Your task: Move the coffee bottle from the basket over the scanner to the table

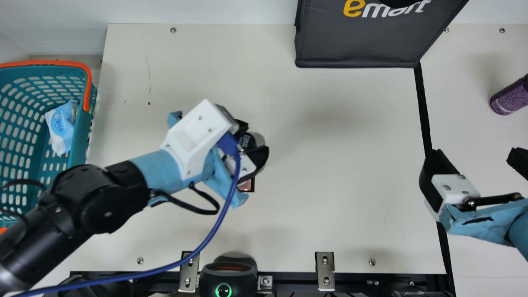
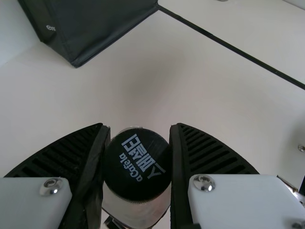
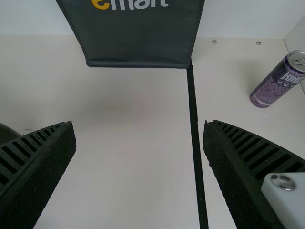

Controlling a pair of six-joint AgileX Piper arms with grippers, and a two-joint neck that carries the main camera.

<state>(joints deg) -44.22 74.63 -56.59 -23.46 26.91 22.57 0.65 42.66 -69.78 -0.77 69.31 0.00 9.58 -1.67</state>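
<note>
Coffee bottle (image 2: 137, 164) | pinched by left pincer (image 1: 252, 140) | right pincer (image 1: 476, 155) spread | well apart from basket (image 1: 80, 144) and bag edge (image 1: 354, 64)

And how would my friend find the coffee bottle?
Start at the big teal basket and follow the left arm to its gripper. Held there is the bottle. Its round black top has white letters, unlike the purple can.

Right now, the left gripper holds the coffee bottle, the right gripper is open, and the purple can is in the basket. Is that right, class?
No: the main view shows the purple can on the table, not in the basket. The left gripper does hold the coffee bottle, and the right gripper is open.
</note>
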